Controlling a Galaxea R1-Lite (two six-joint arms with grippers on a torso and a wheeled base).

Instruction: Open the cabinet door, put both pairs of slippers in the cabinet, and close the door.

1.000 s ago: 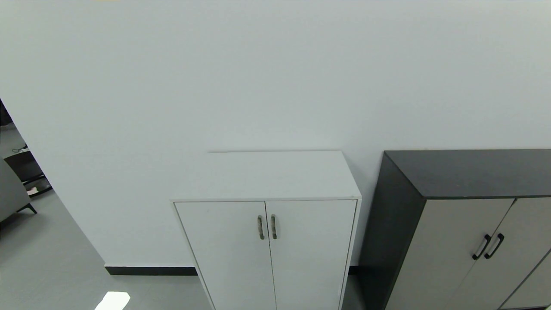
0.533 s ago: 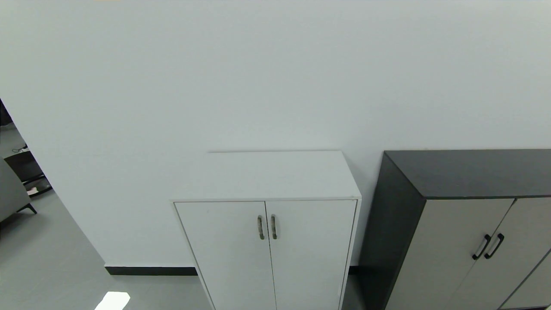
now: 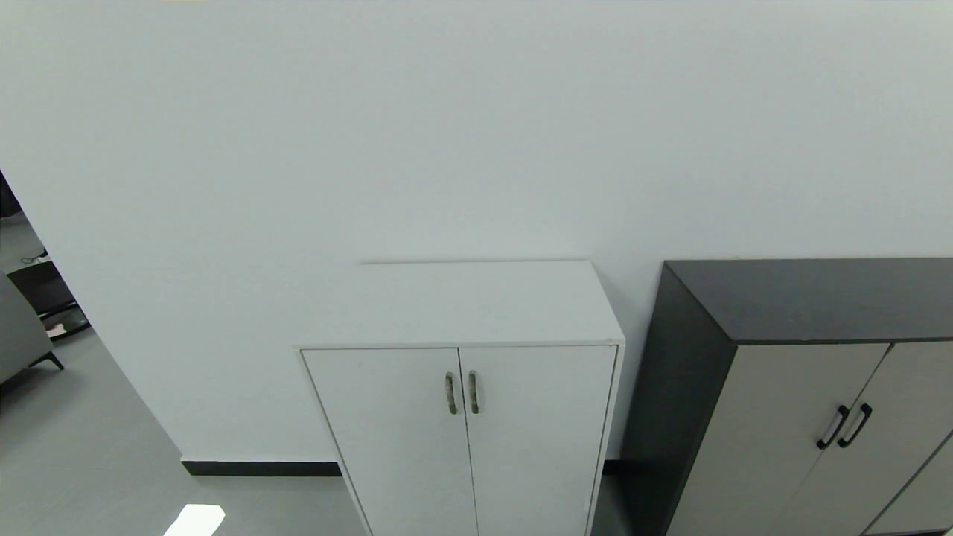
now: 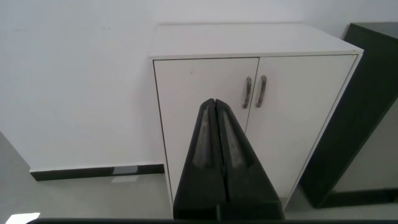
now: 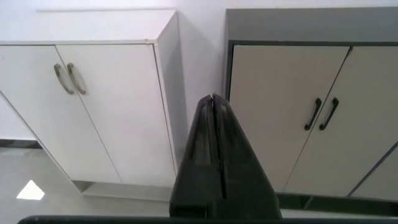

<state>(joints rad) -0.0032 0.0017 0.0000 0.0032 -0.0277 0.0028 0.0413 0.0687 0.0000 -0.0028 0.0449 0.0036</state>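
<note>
Black fingers (image 4: 202, 144) of the left gripper (image 4: 215, 101): pressed flat together, no gap, nothing between them. Tips point toward the white cabinet (image 4: 205, 68), short of it, no contact. Right gripper (image 5: 213, 98): fingers (image 5: 231, 146) likewise closed on each other, holding nothing. Tips point toward the gap between the cabinet and the dark cabinet (image 5: 280, 93), clear of both.

Cabinet, head view: at 6 o'clock, back against the wall (image 3: 476, 134), standing on the floor (image 3: 89, 447). Both doors (image 3: 394, 439) shut and flush, with a thin seam down the middle. Two metal handles (image 3: 461, 392) stand upright side by side at the seam, near the doors' top edge.

Dark cabinet: at 3 o'clock of the white one, just beside it, narrow gap between. Black top and side; grey doors shut; two black handles (image 3: 845, 426) at their seam.

Black skirting (image 3: 260, 468) runs along the wall foot at 9 o'clock of the cabinet. Light patch (image 3: 195, 519) on the floor at 7 o'clock. Chair (image 3: 18, 335) at the 9 o'clock edge, past the wall's corner.
</note>
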